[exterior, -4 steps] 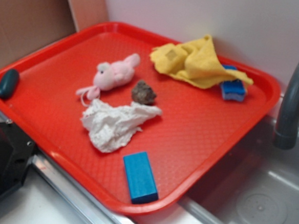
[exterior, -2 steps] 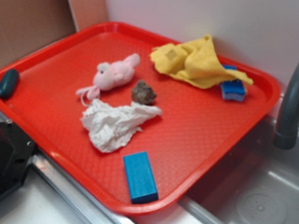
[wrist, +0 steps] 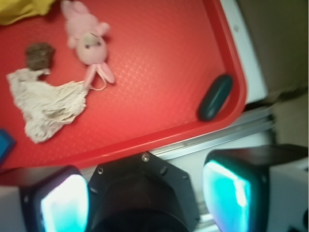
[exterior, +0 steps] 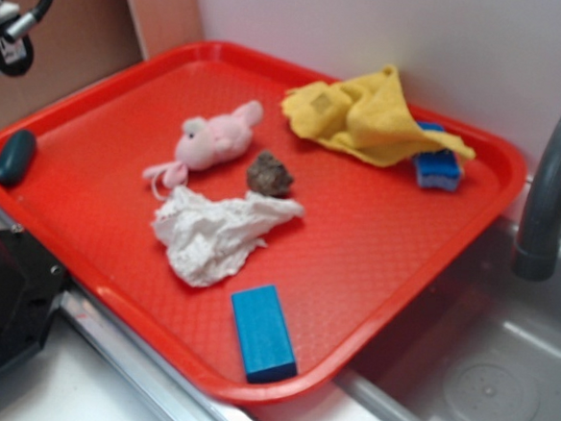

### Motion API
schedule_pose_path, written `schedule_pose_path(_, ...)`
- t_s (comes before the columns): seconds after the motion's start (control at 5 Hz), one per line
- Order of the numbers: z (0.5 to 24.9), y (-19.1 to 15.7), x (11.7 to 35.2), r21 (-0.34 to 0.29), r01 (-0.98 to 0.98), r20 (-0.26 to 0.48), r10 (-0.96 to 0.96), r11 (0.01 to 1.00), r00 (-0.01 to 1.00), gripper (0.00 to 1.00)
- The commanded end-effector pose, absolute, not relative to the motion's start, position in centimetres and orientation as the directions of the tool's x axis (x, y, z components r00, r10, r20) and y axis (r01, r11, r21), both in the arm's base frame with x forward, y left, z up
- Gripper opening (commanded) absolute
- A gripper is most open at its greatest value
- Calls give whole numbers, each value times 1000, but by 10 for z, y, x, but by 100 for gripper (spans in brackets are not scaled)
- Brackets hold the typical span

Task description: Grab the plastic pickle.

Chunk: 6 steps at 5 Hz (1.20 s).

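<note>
The plastic pickle (exterior: 16, 156) (small, smooth, dark teal-green oval) is lying flat right up against the red tray's (exterior: 373, 265) left corner rim.

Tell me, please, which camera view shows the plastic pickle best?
The wrist view: the plastic pickle appears large and whole, lying against the red tray's raised rim. In the exterior view it is a small dark oval at the tray's far left corner.

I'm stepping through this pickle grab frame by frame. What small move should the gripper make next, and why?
Probably descend toward the plastic pickle: it lies untouched at the red tray's corner rim, while the gripper looks open and empty, high above it.
</note>
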State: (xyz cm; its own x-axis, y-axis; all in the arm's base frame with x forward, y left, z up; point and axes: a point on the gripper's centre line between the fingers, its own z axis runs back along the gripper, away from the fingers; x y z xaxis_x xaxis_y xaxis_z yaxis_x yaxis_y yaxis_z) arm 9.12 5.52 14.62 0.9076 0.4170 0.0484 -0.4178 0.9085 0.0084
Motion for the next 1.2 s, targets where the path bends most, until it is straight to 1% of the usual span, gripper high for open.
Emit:
schedule_pose_path(0.0, 118, 82, 86, 46, -493, 110, 486, 869, 867, 100)
schedule_pose_path(0.4, 118, 82, 86, 46, -493, 110, 486, 869, 867, 100)
schedule_pose_path(0.6, 95, 111, 96, 47, -601, 80, 596, 798, 799, 100)
schedule_pose_path(0.8, 85, 128, 113, 59, -636, 78, 632, 769, 771, 100)
schedule_pose_path(1.0, 67, 150, 108, 79, -735, 95, 729, 674, 678, 100)
